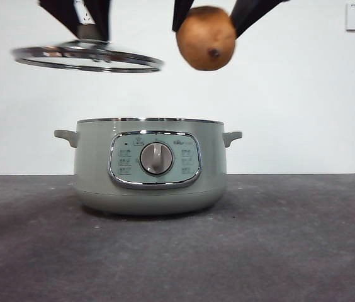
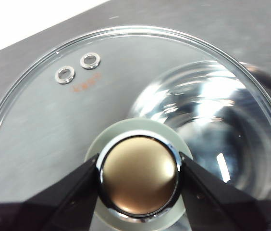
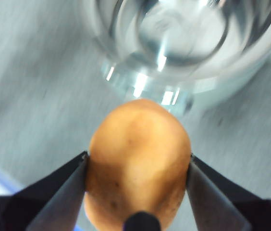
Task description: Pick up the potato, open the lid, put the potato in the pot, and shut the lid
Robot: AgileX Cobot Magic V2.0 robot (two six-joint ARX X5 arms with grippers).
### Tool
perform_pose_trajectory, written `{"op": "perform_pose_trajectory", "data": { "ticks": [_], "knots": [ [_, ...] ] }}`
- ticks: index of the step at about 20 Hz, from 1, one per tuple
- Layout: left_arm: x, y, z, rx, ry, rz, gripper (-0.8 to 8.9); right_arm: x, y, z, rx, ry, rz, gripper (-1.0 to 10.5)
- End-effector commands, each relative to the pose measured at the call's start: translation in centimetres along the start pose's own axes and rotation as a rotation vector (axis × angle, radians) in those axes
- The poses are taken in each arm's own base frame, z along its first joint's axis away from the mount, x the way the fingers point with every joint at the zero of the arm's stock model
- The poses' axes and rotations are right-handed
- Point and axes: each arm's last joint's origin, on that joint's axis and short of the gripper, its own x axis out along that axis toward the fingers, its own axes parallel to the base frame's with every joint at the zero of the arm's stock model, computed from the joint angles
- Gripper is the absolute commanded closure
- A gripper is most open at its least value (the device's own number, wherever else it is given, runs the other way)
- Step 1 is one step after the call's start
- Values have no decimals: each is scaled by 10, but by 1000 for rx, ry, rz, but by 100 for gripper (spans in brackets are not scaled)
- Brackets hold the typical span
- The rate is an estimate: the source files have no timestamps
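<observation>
On the dark grey table (image 1: 303, 251), before a white wall (image 1: 303, 94), stands the open pot (image 1: 150, 165) — 2 grippers above: left gripper (image 2: 138, 174) clamps the lid (image 1: 87, 57) knob, right gripper (image 3: 138, 168) grips the potato (image 1: 206, 38).

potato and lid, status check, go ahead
Left gripper shut on lid knob, lid held up off pot. Right gripper shut on potato, above open pot. Nothing in the way.
</observation>
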Motion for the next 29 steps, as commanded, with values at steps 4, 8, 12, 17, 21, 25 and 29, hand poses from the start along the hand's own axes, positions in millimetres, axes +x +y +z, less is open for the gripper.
{"op": "perform_pose_trajectory", "data": {
  "ticks": [4, 8, 12, 17, 21, 25, 29],
  "knots": [
    [-19, 48, -5, -85, -29, 103, 822, 45, -12, 61, 3, 32, -2, 958],
    [-20, 73, -11, -137, -10, 144, 822, 93, -26, 98, 38, 29, 10, 958],
    [-21, 89, -15, -169, -5, 169, 822, 144, -38, 110, 58, 60, -3, 958],
    [-22, 91, -16, -174, -5, 172, 822, 187, -43, 107, 57, 88, -7, 958],
    [-21, 90, -15, -174, -15, 123, 822, 200, -44, 103, 20, 116, -9, 958],
    [-21, 90, -15, -174, -15, 124, 822, 202, -44, 101, 16, 130, -13, 911],
    [-21, 90, -15, -174, -15, 124, 822, 203, -40, 101, 11, 124, -9, 460]
  ]
}}
